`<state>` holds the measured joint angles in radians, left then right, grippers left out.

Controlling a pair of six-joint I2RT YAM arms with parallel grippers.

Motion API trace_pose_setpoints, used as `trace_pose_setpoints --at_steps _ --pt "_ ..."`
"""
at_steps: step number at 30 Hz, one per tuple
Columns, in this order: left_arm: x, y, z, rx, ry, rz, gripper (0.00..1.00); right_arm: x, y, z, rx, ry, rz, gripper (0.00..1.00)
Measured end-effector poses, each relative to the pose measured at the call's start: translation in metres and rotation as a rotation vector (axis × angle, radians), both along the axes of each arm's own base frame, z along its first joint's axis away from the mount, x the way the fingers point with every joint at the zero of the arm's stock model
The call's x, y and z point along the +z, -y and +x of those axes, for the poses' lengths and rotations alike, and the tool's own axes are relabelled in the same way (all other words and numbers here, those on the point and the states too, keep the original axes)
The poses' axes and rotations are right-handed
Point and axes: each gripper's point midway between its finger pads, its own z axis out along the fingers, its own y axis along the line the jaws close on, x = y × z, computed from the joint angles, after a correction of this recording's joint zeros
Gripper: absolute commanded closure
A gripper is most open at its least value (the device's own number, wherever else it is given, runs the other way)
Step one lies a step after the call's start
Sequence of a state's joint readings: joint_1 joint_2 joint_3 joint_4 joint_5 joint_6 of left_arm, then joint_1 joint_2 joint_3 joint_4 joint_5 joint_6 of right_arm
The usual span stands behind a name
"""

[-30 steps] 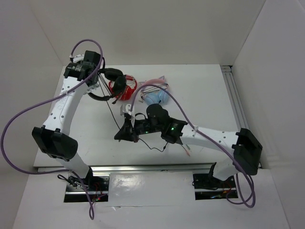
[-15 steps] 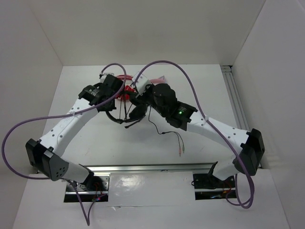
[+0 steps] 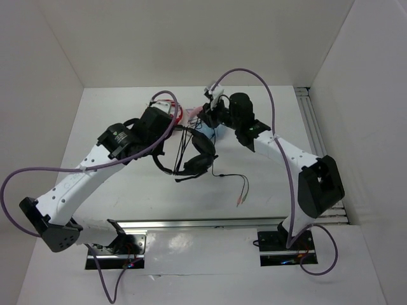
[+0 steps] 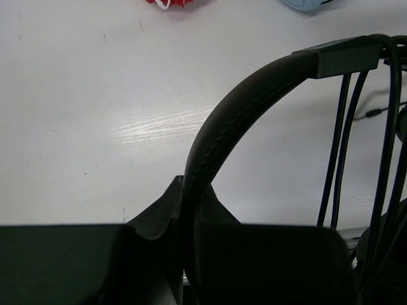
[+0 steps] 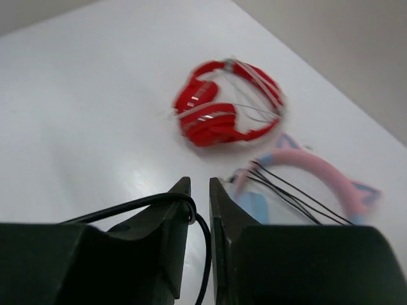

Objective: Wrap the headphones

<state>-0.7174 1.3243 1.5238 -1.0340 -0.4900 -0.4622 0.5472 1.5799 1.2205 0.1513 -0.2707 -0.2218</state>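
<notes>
The black headphones (image 3: 198, 159) hang over the table's middle. My left gripper (image 3: 159, 152) is shut on their padded headband (image 4: 235, 114), which runs up from between its fingers (image 4: 191, 210). The thin black cable (image 3: 186, 136) runs in several strands across the headset's opening and in a single length to my right gripper (image 3: 203, 117). In the right wrist view that gripper (image 5: 199, 190) is nearly closed, with the cable (image 5: 205, 235) draped over one finger and passing through the narrow gap. The loose cable tail (image 3: 224, 176) lies on the table and ends in coloured plugs (image 3: 240, 198).
Red-and-white headphones (image 5: 226, 111) and light-blue and pink cat-ear headphones (image 5: 318, 181) lie at the back of the table, just beyond my right gripper. A metal rail (image 3: 313, 127) runs along the right edge. White walls enclose the table on three sides.
My left gripper has carried the headset right and nearer. My right gripper has swung to the back centre, drawing the cable up in a single length. The plug end has slid a little.
</notes>
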Motion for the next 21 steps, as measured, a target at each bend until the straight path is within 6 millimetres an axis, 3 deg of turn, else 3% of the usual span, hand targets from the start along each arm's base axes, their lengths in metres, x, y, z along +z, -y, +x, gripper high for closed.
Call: trace_pose_setpoints --at_steps 4,6,11,14,18,21 --pt "0.017 -0.011 -0.013 -0.008 0.003 0.022 1.0 -0.002 -0.045 -0.019 0.229 -0.093 0.2 0.67" --pt "0.02 -0.017 -0.017 -0.001 -0.002 0.039 1.0 -0.012 -0.066 -0.035 0.331 -0.152 0.285 0.64" --pt "0.024 -0.026 -0.02 0.033 -0.022 0.046 1.0 -0.064 -0.109 -0.072 0.506 -0.352 0.422 0.61" --pt "0.034 -0.03 -0.017 0.065 -0.008 0.019 1.0 -0.089 -0.126 -0.087 0.556 -0.441 0.47 0.6" --pt "0.065 -0.04 -0.01 0.137 0.06 -0.052 1.0 -0.11 -0.141 -0.102 0.601 -0.518 0.519 0.59" --pt "0.092 -0.056 -0.005 0.207 0.131 -0.106 1.0 -0.119 -0.143 -0.111 0.606 -0.556 0.54 0.67"
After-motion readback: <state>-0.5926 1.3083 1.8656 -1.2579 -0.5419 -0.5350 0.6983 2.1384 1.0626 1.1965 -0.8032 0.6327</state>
